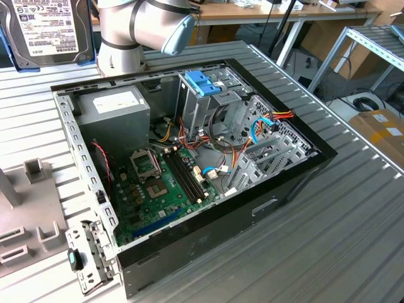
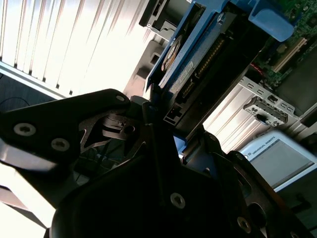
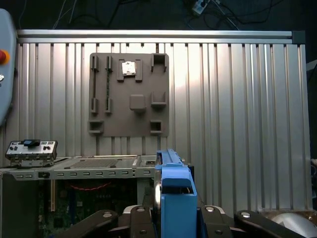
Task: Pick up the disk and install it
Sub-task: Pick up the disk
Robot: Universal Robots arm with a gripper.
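Observation:
The disk (image 3: 173,196) stands edge-on between my gripper's (image 3: 173,220) dark fingers, its bright blue carrier rail facing the first wrist view. In the second wrist view the disk (image 2: 193,64) shows its blue rails and connector edge, and the gripper (image 2: 159,130) is shut on it from both sides. In the exterior view the disk (image 1: 44,28) hangs at the upper left, white label towards the camera, beside the grey arm (image 1: 136,25). It is held in the air above the table, apart from the open computer case (image 1: 208,158).
Inside the case are a drive cage with a blue latch (image 1: 202,82), a grey power-supply box (image 1: 117,110), the motherboard (image 1: 164,183) and loose cables. A grey fixture plate (image 3: 130,94) lies on the ribbed aluminium table (image 1: 328,240), and a metal bracket sticks out from the case's rim.

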